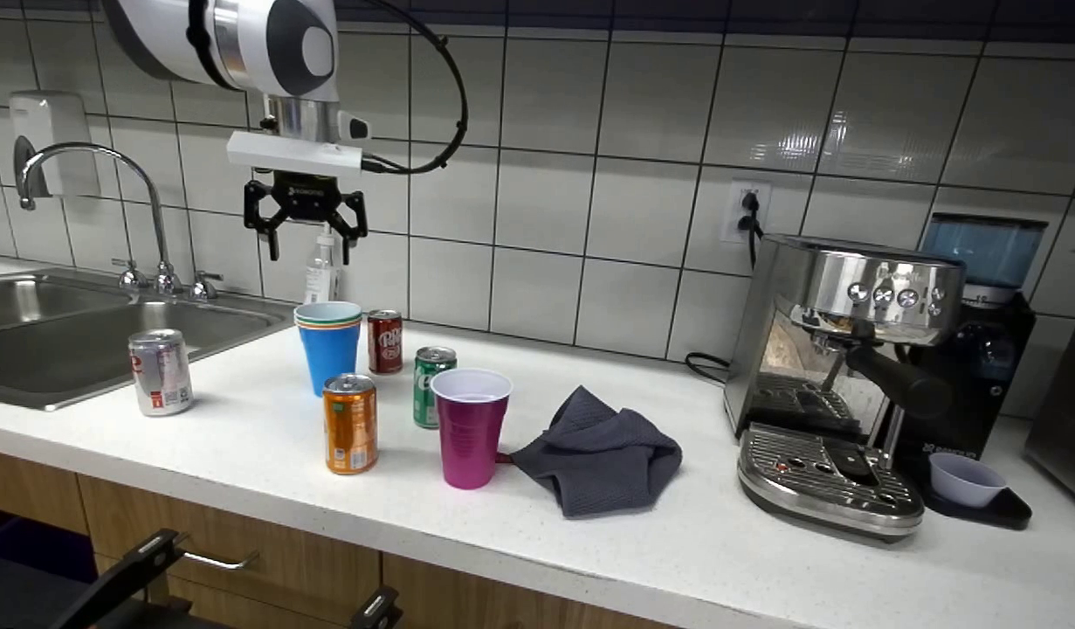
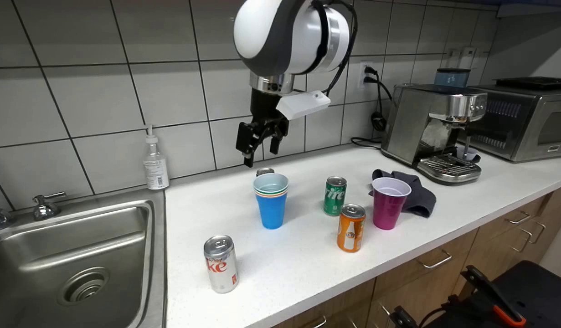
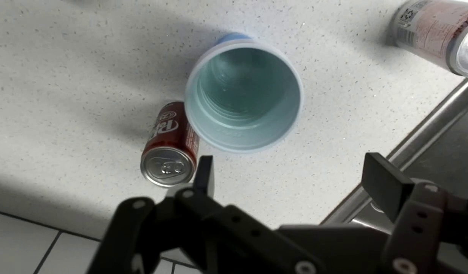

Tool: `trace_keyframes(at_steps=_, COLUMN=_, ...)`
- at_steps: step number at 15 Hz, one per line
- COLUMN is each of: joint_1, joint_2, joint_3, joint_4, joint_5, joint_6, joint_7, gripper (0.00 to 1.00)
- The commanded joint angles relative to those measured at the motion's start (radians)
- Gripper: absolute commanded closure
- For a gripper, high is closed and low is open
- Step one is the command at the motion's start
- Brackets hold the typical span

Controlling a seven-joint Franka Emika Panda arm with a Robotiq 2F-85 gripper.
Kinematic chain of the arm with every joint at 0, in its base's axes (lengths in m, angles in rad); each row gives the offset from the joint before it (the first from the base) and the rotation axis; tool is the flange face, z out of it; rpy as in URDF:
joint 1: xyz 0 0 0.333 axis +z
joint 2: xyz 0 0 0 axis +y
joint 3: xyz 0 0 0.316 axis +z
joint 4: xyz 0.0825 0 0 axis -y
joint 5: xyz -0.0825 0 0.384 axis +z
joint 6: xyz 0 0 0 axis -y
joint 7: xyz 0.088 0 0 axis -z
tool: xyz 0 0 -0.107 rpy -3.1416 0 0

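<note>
A robot arm [image 1: 266,48] reaches down from above a white table [image 1: 258,419], its wrist bent so that the end effector [image 1: 310,251] points toward the surface, well above the cups and cans. The end effector is released, its two fingers [image 3: 386,182] spread wide apart in the wrist view. One steel sink [image 2: 158,255] with two basins lies at left, and one espresso machine [image 1: 816,297] stands at right. One dark gray cloth [image 1: 607,459] lies crumpled left of the machine, while one pump bottle [image 2: 156,171] stands at the far left by the wall. Cups appear in three spots: one blue cup stack [image 1: 330,358] on the table, well below the end effector, its nested count hidden from view, one magenta cup [image 1: 470,437] to the right, just beside the cloth, and one small pale cup beside the espresso machine. Cans number four, all upright: a silver can [image 1: 161,376] at near left, an orange can [image 1: 351,428] at the near side, a green can [image 2: 335,198] just beyond it, and a dark red can [image 1: 385,345] beside the stack, toward the wall.
</note>
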State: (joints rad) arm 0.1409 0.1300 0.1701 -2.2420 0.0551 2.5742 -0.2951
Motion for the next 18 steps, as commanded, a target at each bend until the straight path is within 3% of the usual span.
trace_keyframes(at_steps=1, joint_1=-0.029, joint_2=-0.040, joint_3=-0.003, joint_4=0.010, joint_5=0.047, joint_6=-0.067, joint_7=-0.027, gripper=0.00)
trace_keyframes(at_steps=7, joint_1=-0.047, joint_2=-0.070, joint_3=-0.039, joint_4=0.000, joint_5=0.044, joint_6=-0.094, joint_7=-0.010, gripper=0.00)
trace_keyframes(at_steps=18, joint_1=-0.066, joint_2=-0.073, joint_3=-0.127, joint_4=-0.036, joint_5=-0.137, joint_6=-0.093, joint_7=0.159, gripper=0.00)
